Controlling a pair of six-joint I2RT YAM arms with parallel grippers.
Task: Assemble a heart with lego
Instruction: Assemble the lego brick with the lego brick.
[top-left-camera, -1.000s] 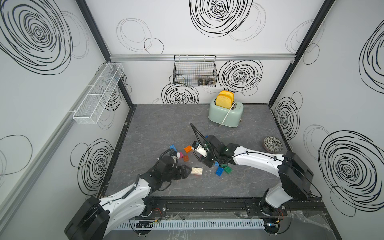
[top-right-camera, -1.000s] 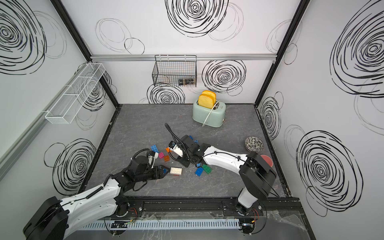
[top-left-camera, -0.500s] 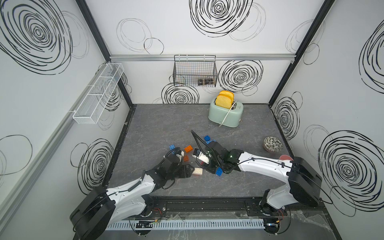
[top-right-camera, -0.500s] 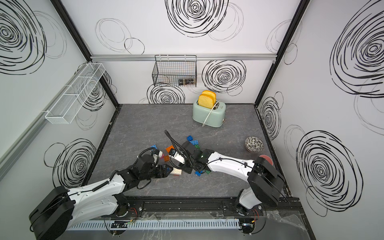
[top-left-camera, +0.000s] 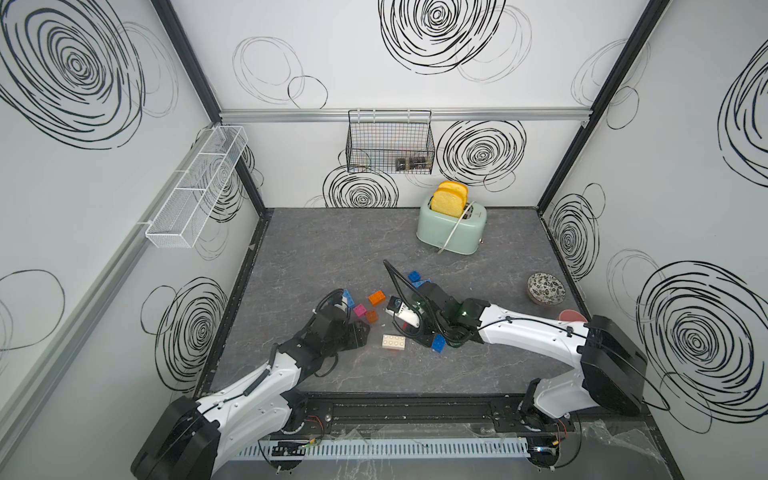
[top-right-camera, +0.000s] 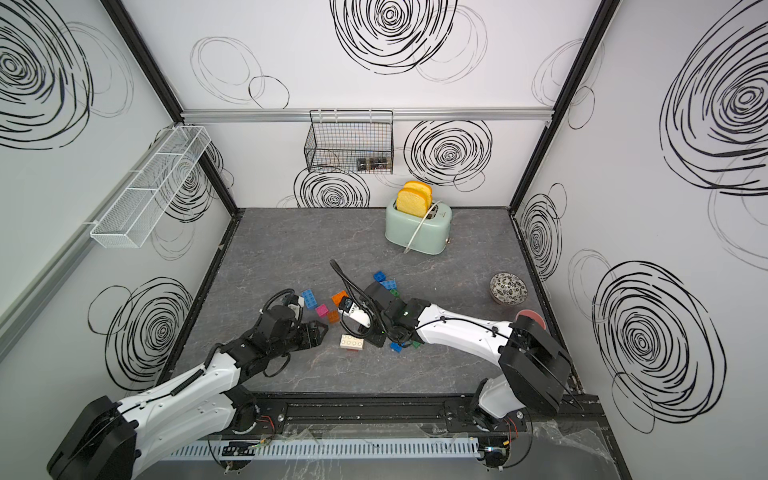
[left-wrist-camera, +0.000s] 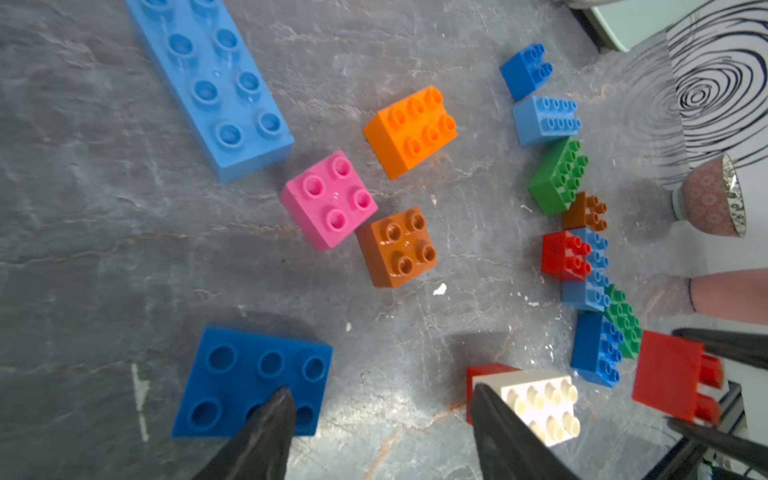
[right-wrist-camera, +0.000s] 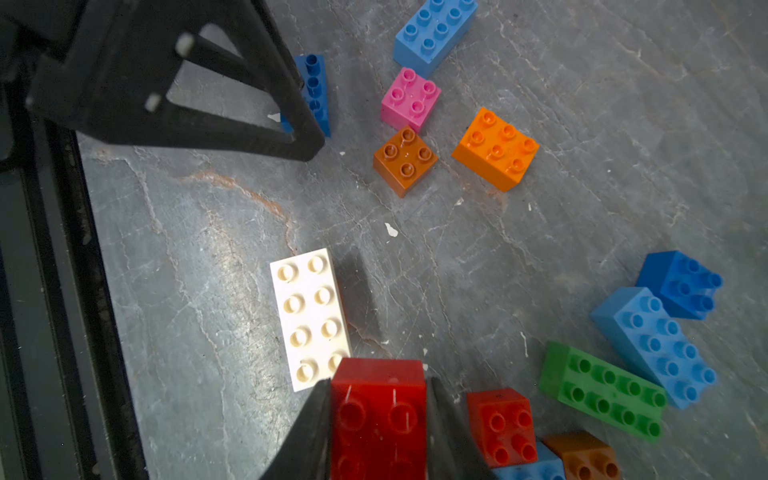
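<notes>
- Your right gripper (right-wrist-camera: 378, 388) is clamped on a red brick (right-wrist-camera: 378, 419), one finger on each flank, studs toward the wrist camera.
- Your left gripper (left-wrist-camera: 380, 390) stands moderately spread and empty, one tip over a dark blue brick (left-wrist-camera: 232, 374), the other over a white brick (left-wrist-camera: 544, 399).
- The bricks (top-left-camera: 376, 297), glossy and chunky with round studs, lie loose at lower centre of the grey floor (top-left-camera: 332, 249) in both top views.
- A pink brick (left-wrist-camera: 328, 199), a brown brick (left-wrist-camera: 397, 247) and an orange brick (left-wrist-camera: 411, 131) cluster just beside one another, with a long light-blue brick (left-wrist-camera: 208, 83) nearby.
- A green brick (right-wrist-camera: 602, 390) lies near the right gripper.
</notes>
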